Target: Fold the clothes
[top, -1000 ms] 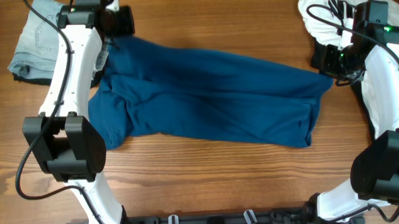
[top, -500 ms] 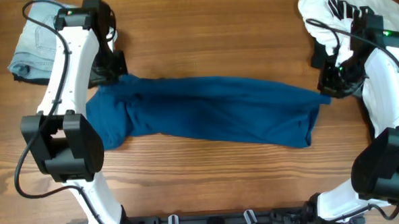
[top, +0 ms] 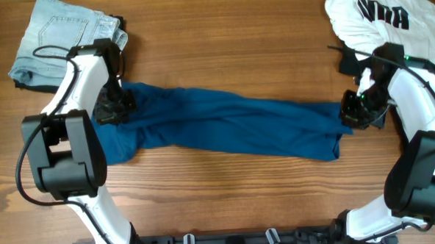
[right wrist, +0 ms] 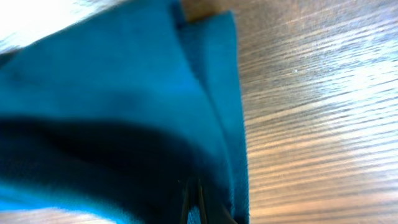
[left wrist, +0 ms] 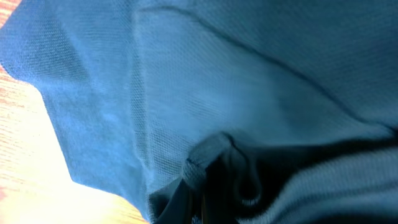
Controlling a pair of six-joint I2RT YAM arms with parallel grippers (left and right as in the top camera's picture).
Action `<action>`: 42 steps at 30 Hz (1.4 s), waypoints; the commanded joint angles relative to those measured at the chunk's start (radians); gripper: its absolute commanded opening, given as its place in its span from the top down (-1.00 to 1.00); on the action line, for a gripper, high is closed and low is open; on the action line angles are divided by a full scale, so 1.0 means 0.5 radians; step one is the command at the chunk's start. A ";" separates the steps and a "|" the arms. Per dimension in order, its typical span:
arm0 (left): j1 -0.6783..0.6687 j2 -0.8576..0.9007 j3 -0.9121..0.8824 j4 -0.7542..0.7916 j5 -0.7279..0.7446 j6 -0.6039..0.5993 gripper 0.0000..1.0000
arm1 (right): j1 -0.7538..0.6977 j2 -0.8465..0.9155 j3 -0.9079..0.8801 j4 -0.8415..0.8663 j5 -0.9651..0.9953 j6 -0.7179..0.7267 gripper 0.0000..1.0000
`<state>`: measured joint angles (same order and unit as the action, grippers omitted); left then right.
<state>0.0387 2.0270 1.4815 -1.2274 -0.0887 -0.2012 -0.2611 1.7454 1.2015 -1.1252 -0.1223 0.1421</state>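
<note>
The dark-blue shirt (top: 225, 125) lies stretched into a long narrow band across the middle of the table. My left gripper (top: 112, 110) is shut on its left end, and blue cloth (left wrist: 205, 93) fills the left wrist view. My right gripper (top: 352, 112) is shut on its right end; the right wrist view shows the cloth edge (right wrist: 124, 112) pinched over bare wood. A white shirt with black lettering (top: 378, 16) lies at the back right corner, with a black piece (top: 345, 61) beside it.
Folded light-blue jeans (top: 63, 33) lie at the back left corner, just behind my left arm. Wooden table (top: 228, 195) shows in front of and behind the blue shirt.
Both grippers pulled the shirt's far edge toward the front, folding the shirt over itself into a narrower band. The left arm moved partly off the jeans; the right arm moved partly off the white shirt.
</note>
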 commanded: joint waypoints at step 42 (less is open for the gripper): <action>0.198 -0.362 0.115 0.480 0.399 -0.076 -1.00 | 0.068 0.063 -0.594 0.753 0.208 0.291 -0.40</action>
<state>0.1394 1.8503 1.5291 -0.9901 0.1032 -0.2276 -0.2306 1.7546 0.9672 -0.7921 -0.0814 0.2050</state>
